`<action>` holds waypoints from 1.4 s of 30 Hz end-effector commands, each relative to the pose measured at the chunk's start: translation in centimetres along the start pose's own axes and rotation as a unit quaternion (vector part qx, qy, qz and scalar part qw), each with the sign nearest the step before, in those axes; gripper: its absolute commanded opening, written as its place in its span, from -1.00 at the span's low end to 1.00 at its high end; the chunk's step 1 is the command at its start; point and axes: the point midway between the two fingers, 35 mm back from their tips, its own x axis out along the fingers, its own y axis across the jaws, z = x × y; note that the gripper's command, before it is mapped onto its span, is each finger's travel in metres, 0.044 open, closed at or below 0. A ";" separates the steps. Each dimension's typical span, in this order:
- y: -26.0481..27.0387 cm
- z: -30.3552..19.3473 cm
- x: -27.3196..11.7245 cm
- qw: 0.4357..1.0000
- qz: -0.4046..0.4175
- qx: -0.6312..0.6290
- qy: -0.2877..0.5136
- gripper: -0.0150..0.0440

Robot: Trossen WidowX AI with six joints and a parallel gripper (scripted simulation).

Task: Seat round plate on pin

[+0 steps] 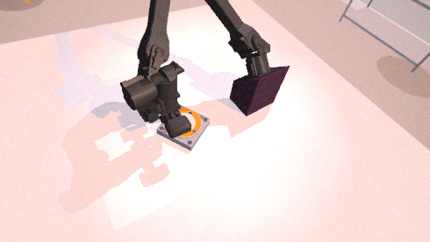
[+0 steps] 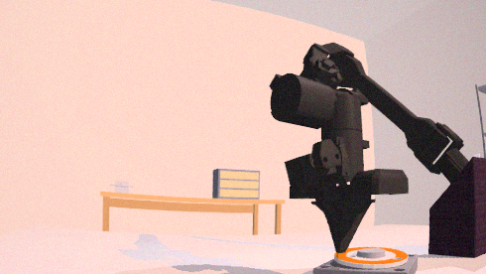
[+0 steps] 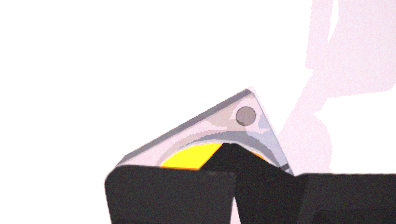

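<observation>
gripper (image 2: 342,246) fingers pressed together, nothing held, pointing straight down. closed tip meets plate (image 2: 392,258) at its left rim in exterior view; plate centre and post (image 2: 371,252) lie to right of tip there. plate on square base (image 1: 197,136), ring orange. tab and pin not made out, hidden under fingers in wrist view. next move probably sideways nudge turning plate about post. base corner hole (image 3: 245,116) vacant.

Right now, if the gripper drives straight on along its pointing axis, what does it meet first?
The gripper is shut, pointing straight down at the round plate; its tip looks at or just above the plate's orange rim. Contact unclear, but the plate comes first.
</observation>
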 end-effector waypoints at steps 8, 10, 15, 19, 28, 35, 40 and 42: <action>-1.5 -0.5 0.0 1.000 -0.004 0.001 0.003 -0.49; -1.8 -0.6 0.0 1.000 -0.004 0.001 0.003 -0.49; -2.3 -0.9 -0.1 1.000 -0.004 0.001 0.003 -0.49; -2.5 -1.0 -0.1 1.000 -0.004 0.001 0.003 -0.49; -3.0 -1.3 0.0 1.000 -0.004 0.001 0.003 -0.49; -2.8 -1.2 -2.5 1.000 -0.003 0.001 0.003 -0.49; -2.5 -1.6 -4.5 1.000 -0.003 0.001 0.003 -0.49; -2.5 -1.6 -3.8 1.000 -0.005 -0.004 0.004 -0.49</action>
